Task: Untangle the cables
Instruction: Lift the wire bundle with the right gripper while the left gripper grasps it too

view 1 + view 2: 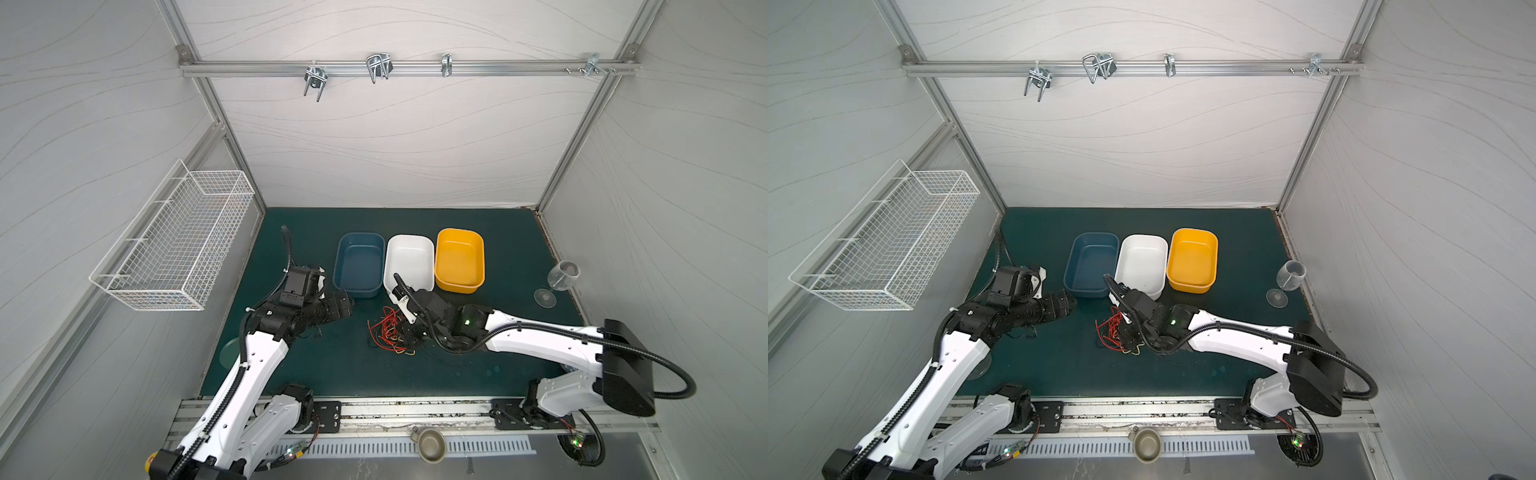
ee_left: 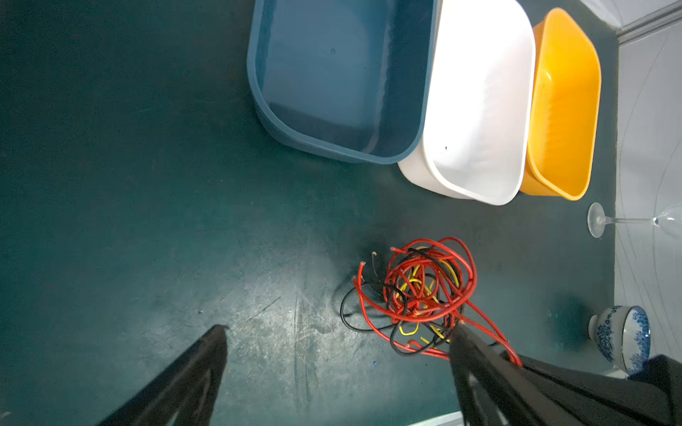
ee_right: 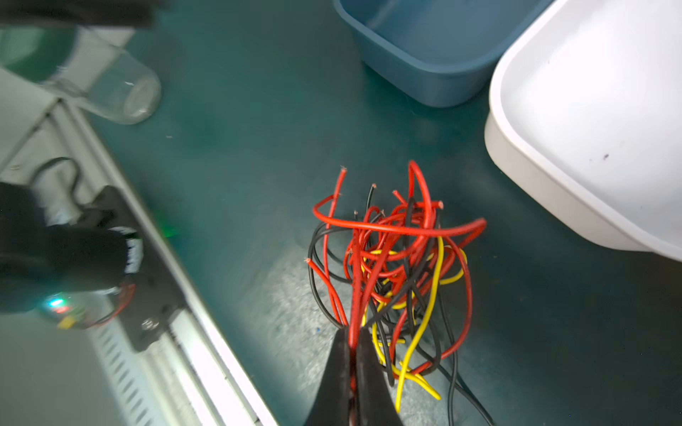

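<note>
1. We find the right gripper [image 3: 353,333] with its fingers pressed together on red strands at the near edge of the cables [image 3: 391,254].
2. The rest of the tangle fans out ahead of that gripper's tips: red loops, several black strands and yellow ones woven through them. The lower loops lie on the dark green surface [image 1: 316,365].
3. Bare copper-coloured ends of a few red and black strands stick up at the far side of the tangle from the right gripper.
4. The left gripper [image 2: 339,328] has its fingers [image 2: 217,339] spread wide, with bare surface and part of the tangle seen between and ahead of them; it holds nothing.
5. From the left wrist, the cables [image 2: 424,291] sit ahead of the left gripper and off toward one finger. In both top views a strip of bare surface separates that gripper from the cables [image 1: 388,330] [image 1: 1115,332].
6. Beyond the tangle from both grippers, three trays stand side by side: blue tray [image 1: 360,235], white tray [image 1: 409,237], yellow tray [image 1: 459,230]. The white tray is nearest the right gripper, just past the cables.
7. We see no cable in any tray.
</note>
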Tool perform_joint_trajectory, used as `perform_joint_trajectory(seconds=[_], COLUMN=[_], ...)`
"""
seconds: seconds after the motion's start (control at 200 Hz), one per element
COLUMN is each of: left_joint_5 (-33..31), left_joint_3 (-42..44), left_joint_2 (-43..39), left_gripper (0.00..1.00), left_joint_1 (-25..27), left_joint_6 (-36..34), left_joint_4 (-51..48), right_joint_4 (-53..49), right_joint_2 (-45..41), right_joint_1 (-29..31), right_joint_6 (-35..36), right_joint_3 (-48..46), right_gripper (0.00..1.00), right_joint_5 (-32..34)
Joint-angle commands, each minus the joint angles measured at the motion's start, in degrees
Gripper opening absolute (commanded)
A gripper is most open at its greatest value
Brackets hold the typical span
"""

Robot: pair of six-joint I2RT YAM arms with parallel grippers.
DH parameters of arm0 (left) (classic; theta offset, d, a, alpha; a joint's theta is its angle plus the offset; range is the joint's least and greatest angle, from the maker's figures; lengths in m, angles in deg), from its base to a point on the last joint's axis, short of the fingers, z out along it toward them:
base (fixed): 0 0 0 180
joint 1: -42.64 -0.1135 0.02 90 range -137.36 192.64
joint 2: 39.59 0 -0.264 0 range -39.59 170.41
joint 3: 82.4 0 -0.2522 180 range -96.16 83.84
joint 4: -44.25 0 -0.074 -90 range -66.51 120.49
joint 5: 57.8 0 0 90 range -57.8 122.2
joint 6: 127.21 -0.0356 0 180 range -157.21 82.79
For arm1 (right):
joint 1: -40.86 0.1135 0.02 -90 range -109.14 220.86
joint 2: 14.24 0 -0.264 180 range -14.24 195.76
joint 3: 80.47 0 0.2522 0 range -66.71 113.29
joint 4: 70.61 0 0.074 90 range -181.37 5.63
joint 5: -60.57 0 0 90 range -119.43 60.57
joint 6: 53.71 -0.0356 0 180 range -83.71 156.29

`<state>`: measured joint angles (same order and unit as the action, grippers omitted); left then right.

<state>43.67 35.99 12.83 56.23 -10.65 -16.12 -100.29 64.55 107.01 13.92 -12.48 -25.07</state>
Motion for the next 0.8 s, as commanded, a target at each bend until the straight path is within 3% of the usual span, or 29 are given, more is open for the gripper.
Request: perform_joint_trajectory(seconds=[0.0,0.225,0.565,0.795], left_joint_5=[3.04,5.6,17.54,15.03], left_joint_3=[-1.56,-2.62,7.96,13.1], left_joint_2=[2.49,4.08,-2.17,-0.92], left_gripper=[0.93,0.9,0.91,0.91], left_joint_1=[0.99,5.22,12.54,20.68], left_joint_6=[-0.88,1.0,10.99,15.36], left_joint_4=[0.4,0.64,20.05,29.54], right_joint_4=[2.81,6.5,15.66,18.02], right_joint_2=[-4.4,-10.52,-16.49,-16.33], right_joint_1=[-1.49,-6.51,-18.25,-19.04], right_joint_6=[1.72,1.15,-5.12,-6.8], right_joint_3=[-1.9,-6.15,-11.78,-12.47], right_gripper=[0.0,0.0,0.0,0.0], right_joint_5=[-5.29,-14.63,-35.56,-40.96])
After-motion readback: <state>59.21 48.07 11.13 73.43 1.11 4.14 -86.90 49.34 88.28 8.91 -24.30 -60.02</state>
